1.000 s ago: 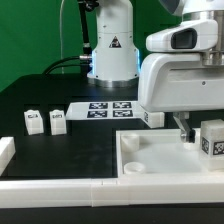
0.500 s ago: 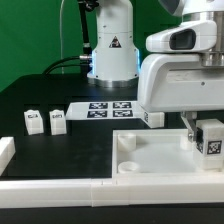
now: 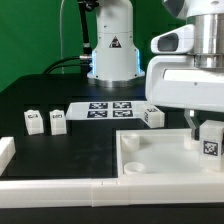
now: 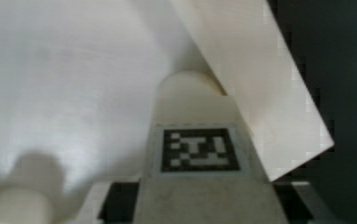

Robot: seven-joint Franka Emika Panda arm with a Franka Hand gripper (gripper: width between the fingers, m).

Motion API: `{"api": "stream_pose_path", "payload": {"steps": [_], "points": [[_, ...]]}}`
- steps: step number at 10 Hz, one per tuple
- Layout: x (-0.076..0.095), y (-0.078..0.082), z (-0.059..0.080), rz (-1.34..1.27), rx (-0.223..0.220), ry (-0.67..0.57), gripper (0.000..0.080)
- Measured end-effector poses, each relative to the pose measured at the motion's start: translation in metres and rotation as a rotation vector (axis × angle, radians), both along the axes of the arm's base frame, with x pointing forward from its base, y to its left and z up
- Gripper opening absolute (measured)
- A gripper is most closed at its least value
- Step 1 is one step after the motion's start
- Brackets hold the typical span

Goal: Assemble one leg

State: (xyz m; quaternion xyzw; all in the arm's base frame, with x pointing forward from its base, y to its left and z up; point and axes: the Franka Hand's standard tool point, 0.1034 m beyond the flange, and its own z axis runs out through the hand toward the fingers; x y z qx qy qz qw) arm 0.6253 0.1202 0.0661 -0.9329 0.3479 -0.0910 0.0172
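Note:
My gripper (image 3: 205, 128) is shut on a leg (image 3: 211, 138), a small white block with a black-and-white tag. It holds the leg over the right part of the large white tray (image 3: 150, 168). In the wrist view the leg (image 4: 200, 130) fills the middle between my dark fingers (image 4: 114, 198), with the tag facing the camera and the tray's raised wall (image 4: 246, 70) beyond it. Two more legs (image 3: 34, 121) (image 3: 58, 121) stand on the table at the exterior view's left. Another leg (image 3: 152, 116) stands behind the tray.
The marker board (image 3: 104, 107) lies flat behind the tray. The robot base (image 3: 110, 45) stands at the back. A white rail (image 3: 50, 190) runs along the front edge, with a white block (image 3: 5, 150) at the left.
My gripper has turned with the leg in it, uncovering more of the leg behind the tray.

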Motion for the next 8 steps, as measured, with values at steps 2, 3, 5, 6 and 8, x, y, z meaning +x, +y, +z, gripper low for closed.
{"api": "stream_pose_path", "payload": {"steps": [2, 3, 5, 6, 8], "points": [[-0.0003, 0.0006, -0.0001, -0.232, 0.037, 0.014, 0.0292], [-0.0008, 0.0004, -0.0001, -0.319, 0.052, 0.014, 0.0292], [-0.0014, -0.0003, 0.0, -0.469, 0.09, 0.012, 0.0292], [-0.0019, 0.0007, -0.0008, -0.504, 0.097, 0.012, 0.04], [-0.0015, 0.0012, -0.0005, -0.445, 0.089, 0.007, 0.0535]]}}
